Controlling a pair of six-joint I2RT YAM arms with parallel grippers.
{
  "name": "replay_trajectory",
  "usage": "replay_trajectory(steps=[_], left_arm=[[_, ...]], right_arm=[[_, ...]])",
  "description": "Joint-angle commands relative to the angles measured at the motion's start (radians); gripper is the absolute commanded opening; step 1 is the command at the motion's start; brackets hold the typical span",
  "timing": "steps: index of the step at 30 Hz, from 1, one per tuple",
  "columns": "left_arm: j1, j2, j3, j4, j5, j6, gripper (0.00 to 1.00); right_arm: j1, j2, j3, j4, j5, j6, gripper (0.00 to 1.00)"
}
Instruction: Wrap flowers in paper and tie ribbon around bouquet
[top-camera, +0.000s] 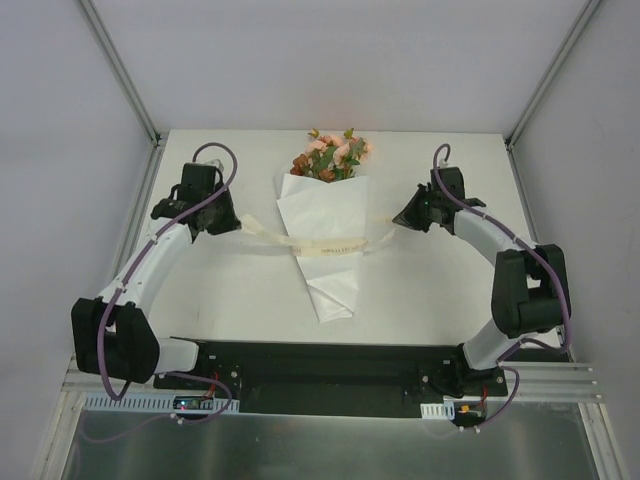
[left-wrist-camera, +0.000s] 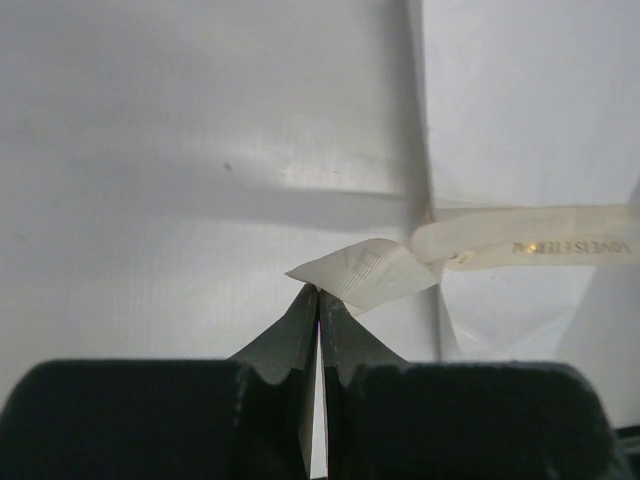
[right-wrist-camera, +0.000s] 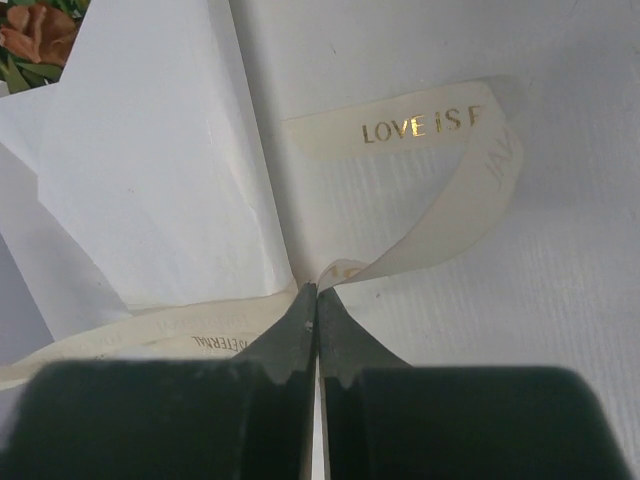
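You have the bouquet (top-camera: 322, 215) lying flat in the middle of the counter (top-camera: 200, 295), between your two arms. Its wide end points away from the arm bases, and the flowers (top-camera: 330, 155) spill out there in pink, peach and rust among green leaves. The paper (top-camera: 330, 285) narrows to a tip that points back toward the bases. The ribbon (top-camera: 325, 244) runs crosswise over the paper at the cone's waist and reaches out past both sides.

Your left gripper (top-camera: 238, 226) sits just left of the cone, level with its waist and apart from the paper. Its jaws are pressed together. In the left wrist view the folded cream end of the ribbon sits right at the fingertips, pinched there. From that end the band runs off to the right, with gold lettering on it.

Your right gripper (top-camera: 397, 219) sits just right of the cone, about level with the left one. Its jaws are likewise closed tight, with the ribbon caught between the tips. In the right wrist view the band curls up from the tips into a loose loop on the counter, printed "LOVE IS" in gold, while another stretch runs off left toward the paper cone. A rust bloom shows in that view's upper left corner.
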Motion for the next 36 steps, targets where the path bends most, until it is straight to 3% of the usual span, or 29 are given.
replay_trajectory(steps=[1,3,5,11,17,18,22,23,24,25,26,29,30,31,36], left_arm=[[-0.001,0.093,0.093,0.05,0.327,-0.084,0.0],[0.0,0.123,0.124,0.05,0.375,-0.095,0.0],[0.0,0.121,0.139,0.036,0.335,-0.048,0.0],[0.0,0.128,0.145,-0.16,0.088,0.191,0.01],[0.0,0.142,0.144,-0.239,-0.162,0.272,0.06],[0.0,0.147,0.156,-0.245,-0.176,0.278,0.09],[-0.003,0.168,0.225,-0.266,-0.233,0.264,0.41],[-0.006,0.168,0.236,-0.266,-0.199,0.255,0.48],[-0.012,0.167,0.246,-0.266,-0.178,0.252,0.68],[-0.029,0.173,0.277,-0.268,-0.167,0.246,0.7],[-0.041,0.174,0.295,-0.269,-0.149,0.246,0.7],[-0.064,0.186,0.32,-0.164,0.238,0.287,0.68],[-0.076,0.196,0.316,-0.065,0.436,0.295,0.66],[-0.099,0.225,0.313,-0.02,0.503,0.307,0.62],[-0.34,0.346,0.345,0.132,0.484,0.573,0.69]], right_arm=[[0.006,0.023,0.039,0.011,-0.046,-0.037,0.01],[0.006,0.028,0.048,0.008,-0.058,-0.04,0.01],[0.006,0.028,0.059,0.013,-0.093,-0.048,0.01],[0.058,0.019,0.108,0.079,-0.124,-0.072,0.01],[0.087,0.097,0.223,0.105,-0.167,-0.038,0.01],[0.09,0.101,0.231,0.109,-0.173,-0.028,0.01],[0.096,0.112,0.248,0.122,-0.179,-0.015,0.01],[0.098,0.114,0.251,0.12,-0.184,-0.014,0.01],[0.099,0.114,0.249,0.119,-0.192,-0.014,0.01],[0.101,0.114,0.246,0.119,-0.196,-0.012,0.01],[0.101,0.112,0.245,0.12,-0.204,-0.012,0.01],[0.104,0.115,0.248,0.119,-0.225,-0.022,0.01],[0.104,0.117,0.251,0.12,-0.242,-0.019,0.01],[0.104,0.118,0.258,0.125,-0.254,-0.012,0.01],[0.107,0.146,0.3,0.166,-0.278,0.121,0.01]])
